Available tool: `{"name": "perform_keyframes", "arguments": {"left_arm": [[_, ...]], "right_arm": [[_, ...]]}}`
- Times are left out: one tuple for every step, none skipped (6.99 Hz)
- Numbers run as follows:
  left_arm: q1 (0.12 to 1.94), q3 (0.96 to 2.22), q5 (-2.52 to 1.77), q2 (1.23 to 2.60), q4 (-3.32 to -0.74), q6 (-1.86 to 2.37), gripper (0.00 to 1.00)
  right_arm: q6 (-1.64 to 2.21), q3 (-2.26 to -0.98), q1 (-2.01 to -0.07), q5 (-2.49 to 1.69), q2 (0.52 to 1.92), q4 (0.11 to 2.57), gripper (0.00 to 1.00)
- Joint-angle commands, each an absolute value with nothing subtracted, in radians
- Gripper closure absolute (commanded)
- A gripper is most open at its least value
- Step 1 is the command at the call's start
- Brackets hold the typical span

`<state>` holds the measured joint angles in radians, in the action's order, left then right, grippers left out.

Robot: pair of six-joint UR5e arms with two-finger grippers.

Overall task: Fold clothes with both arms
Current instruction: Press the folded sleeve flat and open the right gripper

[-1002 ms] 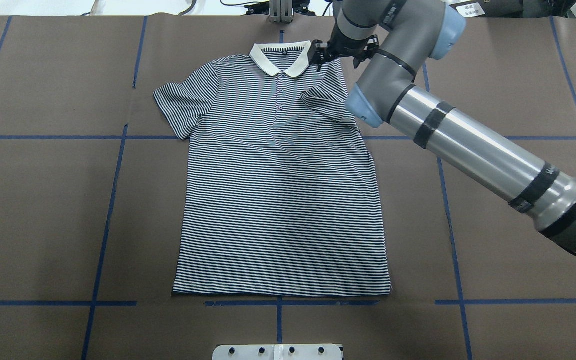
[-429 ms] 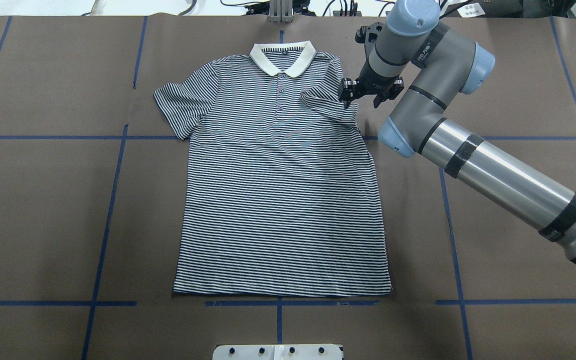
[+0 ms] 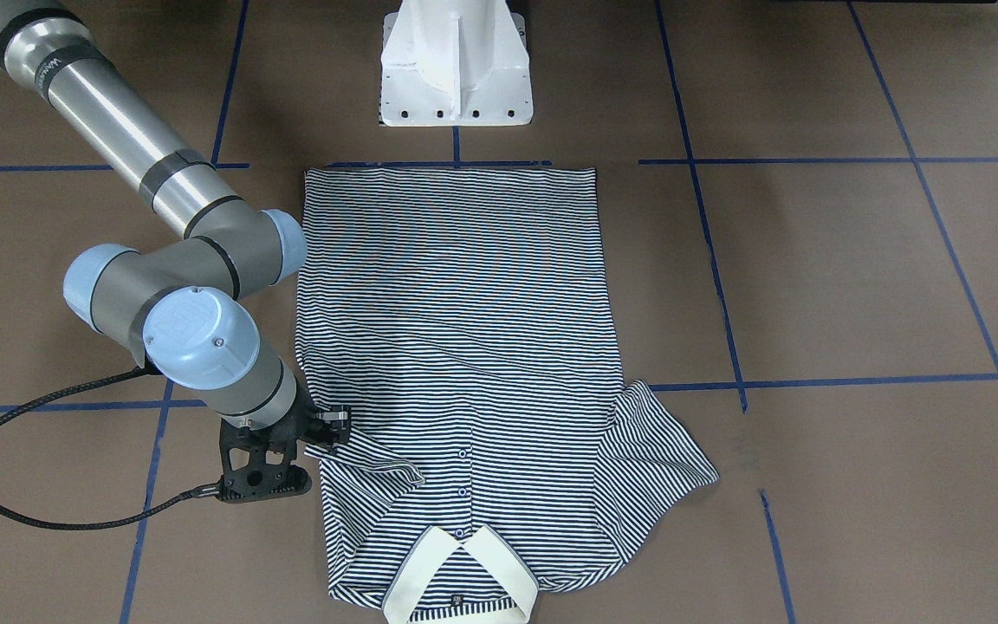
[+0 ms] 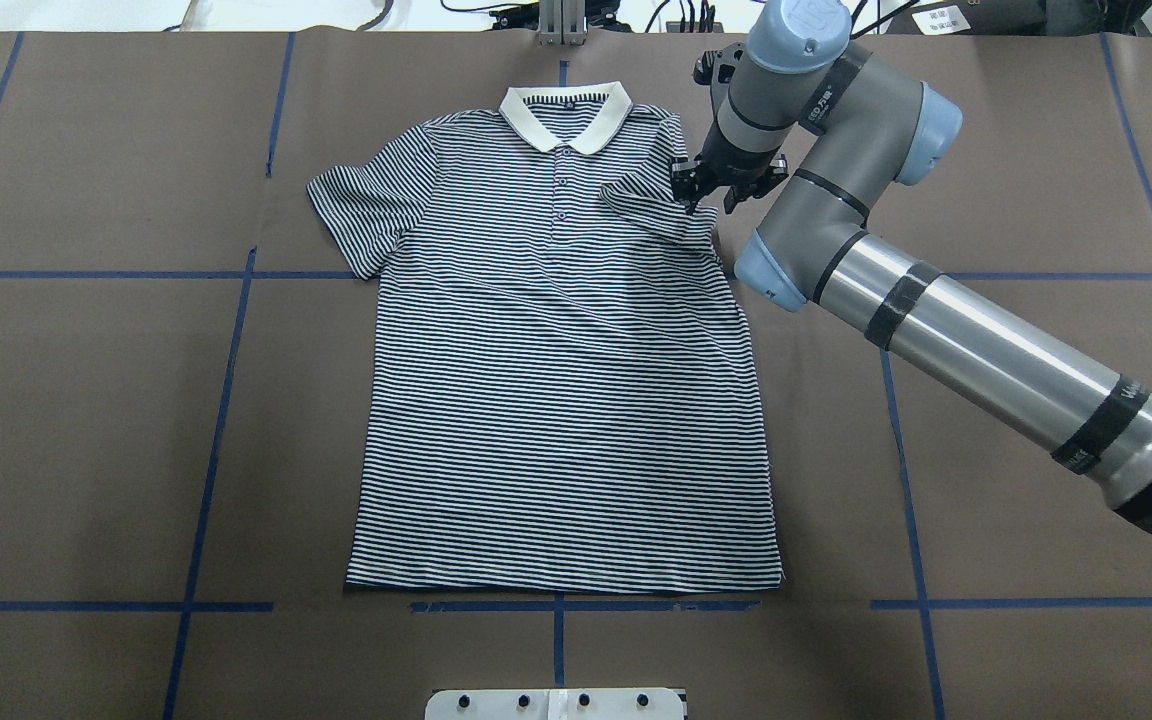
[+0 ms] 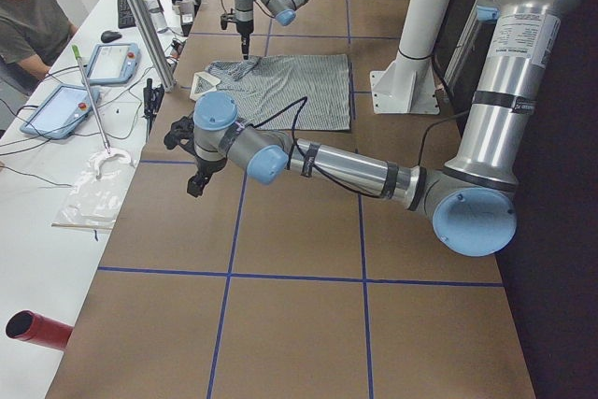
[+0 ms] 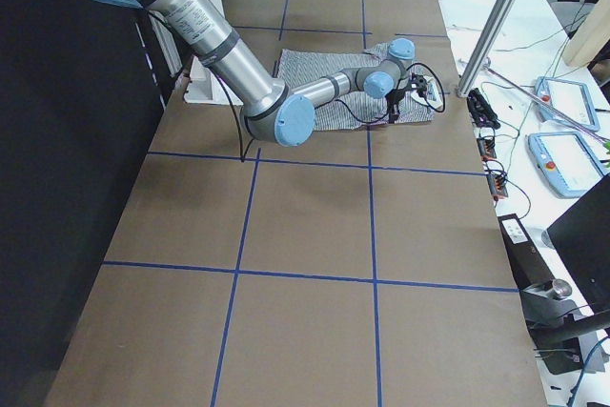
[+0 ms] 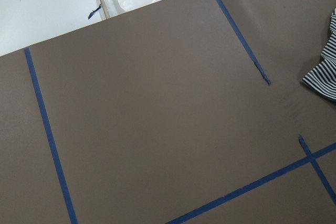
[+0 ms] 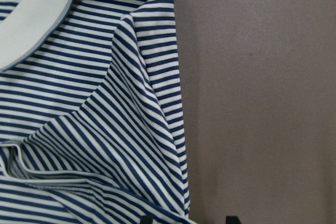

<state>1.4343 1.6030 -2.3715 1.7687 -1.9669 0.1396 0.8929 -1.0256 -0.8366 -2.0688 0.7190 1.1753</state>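
Overhead exterior: your right gripper (image 4: 708,198) has moved from collar (image 4: 565,115) to the folded-in sleeve (image 4: 651,205). Its jaws are spread, so you'd pinch next.

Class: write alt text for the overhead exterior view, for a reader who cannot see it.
A striped polo shirt lies face up on a brown table marked with blue tape. The right arm reaches in from the right, its open gripper at the edge of the sleeve folded in over the chest.

Robot lab: tape-gridded table (image 4: 86,400), teach pendants (image 5: 109,61).
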Motion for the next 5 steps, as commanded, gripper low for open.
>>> {"name": "perform_keyframes", "arguments": {"left_arm": [[1.434,1.603,-2.372,1.769,-1.967,0.140,0.00],[1.434,1.603,-2.372,1.769,-1.968,0.140,0.00],[1.434,1.603,-2.372,1.772,-1.967,0.140,0.00],[1.434,1.603,-2.372,1.772,-1.967,0.140,0.00],[1.434,1.603,-2.372,1.772,-1.967,0.140,0.00]], "right_arm": [[0.893,-1.005,-0.831,-2.060,0.712,1.158,0.46],[0.893,-1.005,-0.830,-2.060,0.713,1.158,0.67],[0.893,-1.008,-0.830,-2.062,0.712,1.157,0.93],[0.890,-1.014,-0.830,-2.062,0.713,1.157,1.00],[0.887,-1.029,-0.830,-2.063,0.715,1.157,1.00]]}}
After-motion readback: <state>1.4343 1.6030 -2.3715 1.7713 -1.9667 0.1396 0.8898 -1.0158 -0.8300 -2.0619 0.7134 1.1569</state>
